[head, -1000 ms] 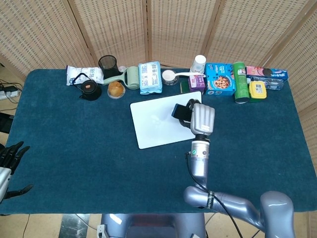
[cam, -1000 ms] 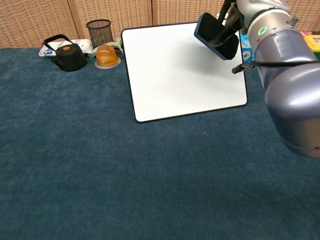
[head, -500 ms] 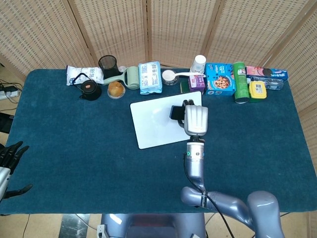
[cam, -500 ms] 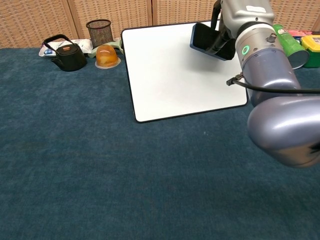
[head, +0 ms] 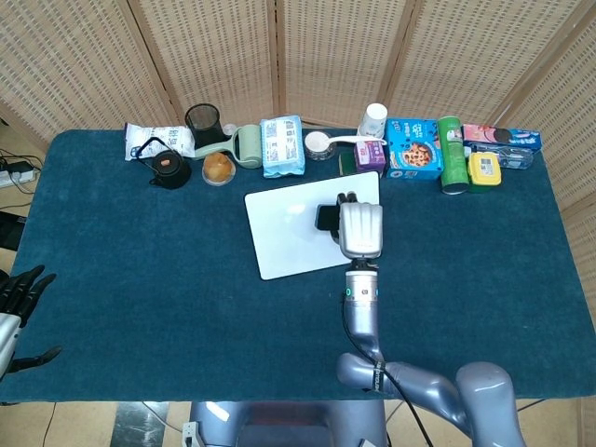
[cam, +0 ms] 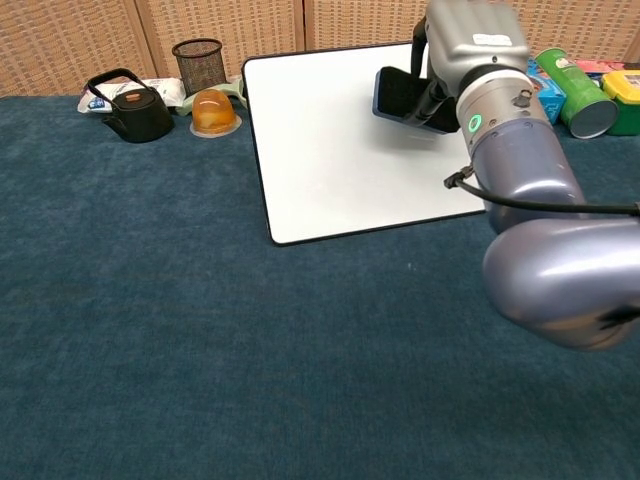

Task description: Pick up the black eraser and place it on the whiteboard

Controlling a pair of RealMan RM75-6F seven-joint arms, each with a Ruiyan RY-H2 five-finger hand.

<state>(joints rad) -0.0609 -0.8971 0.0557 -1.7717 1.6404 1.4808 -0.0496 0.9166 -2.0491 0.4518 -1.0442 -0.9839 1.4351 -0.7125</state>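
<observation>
One hand is doing the work: my right hand [head: 359, 228], a silver five-fingered unit at the centre of the head view, grips the black rectangular eraser [head: 326, 217] at its fingertips. In the chest view that hand [cam: 462, 45] sits in the upper right, with the eraser [cam: 392, 94] poking out to its left, tilted and held above the white rectangular whiteboard [cam: 340, 140]. I cannot tell whether its lower edge touches the board; a soft shadow beneath suggests a gap. I judge the carry is nearly done and only lowering and letting go remain; holding the eraser over the board's right half keeps it well inside the dark frame, so it should land fully on the white surface.

My left hand [head: 20, 291] shows at the lower left edge of the head view, dark fingers spread and holding nothing, parked over the left edge of the dark blue cloth-covered table [head: 140, 270], I think to stay clear.

Counting outward: one eraser, one whiteboard. Along the upper edge sit one black kettle [cam: 131, 110], one black mesh pen cup [cam: 198, 62], one amber domed jelly cup [cam: 213, 111], one green cylindrical can [cam: 575, 88] lying on its side, and one blue snack box [head: 413, 150]. They look lined up at the back so the board area is free.
</observation>
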